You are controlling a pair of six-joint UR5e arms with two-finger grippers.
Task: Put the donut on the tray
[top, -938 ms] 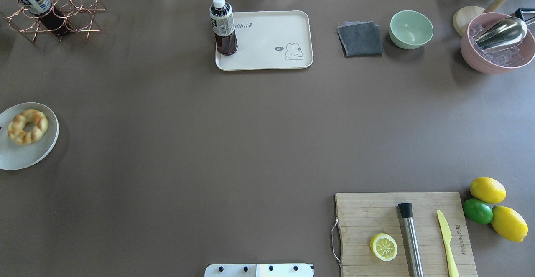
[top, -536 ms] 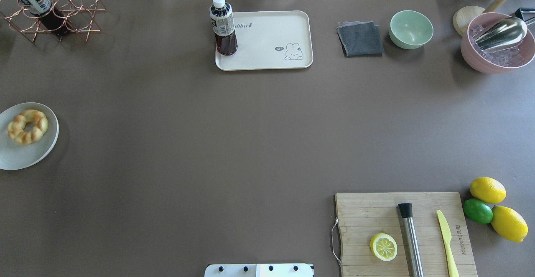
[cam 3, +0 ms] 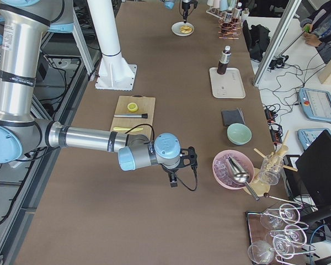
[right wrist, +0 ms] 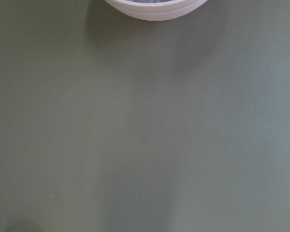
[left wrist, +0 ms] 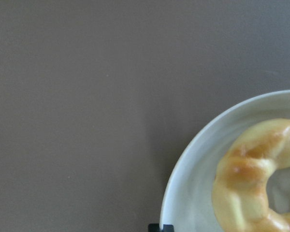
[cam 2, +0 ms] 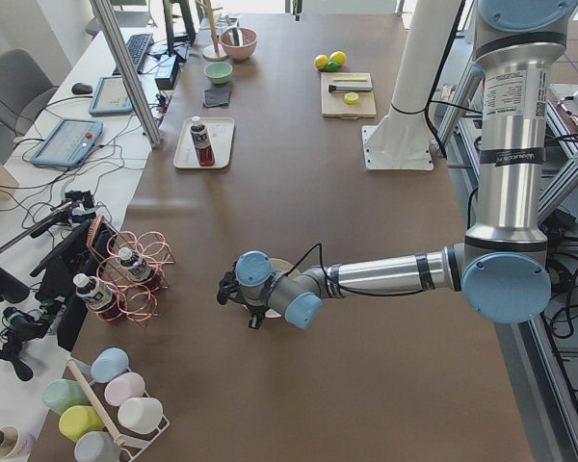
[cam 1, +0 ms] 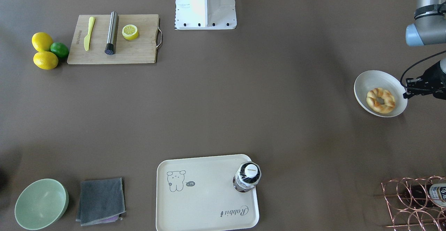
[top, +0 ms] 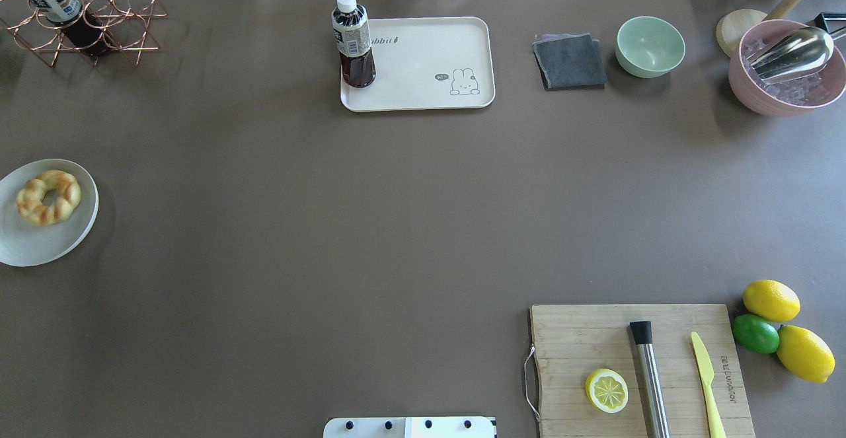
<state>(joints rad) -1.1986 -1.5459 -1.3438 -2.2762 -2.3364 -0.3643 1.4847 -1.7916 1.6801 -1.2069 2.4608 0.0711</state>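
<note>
The donut (top: 48, 197) lies in a round white shallow bowl (top: 33, 250) at the table's left edge; both also show in the front-facing view (cam 1: 380, 100) and, close up, in the left wrist view (left wrist: 253, 179). The cream tray (top: 429, 61) with the rabbit drawing sits far across the table at the back middle, a dark drink bottle (top: 352, 41) standing on its left end. My left gripper (cam 1: 410, 89) is closed on the bowl's rim. My right gripper (cam 3: 175, 172) shows only in the right side view, and is open.
A copper wire rack (top: 86, 15) with a bottle stands at the back left. A grey cloth (top: 570, 61), green bowl (top: 650, 45) and pink ice bowl (top: 786, 71) are at the back right. A cutting board (top: 595, 345) with lemon half, muddler and knife lies front right, beside whole citrus (top: 770, 300).
The white bowl with the donut has shifted slightly to the right and away from the robot in the overhead view. Nothing else has moved.
</note>
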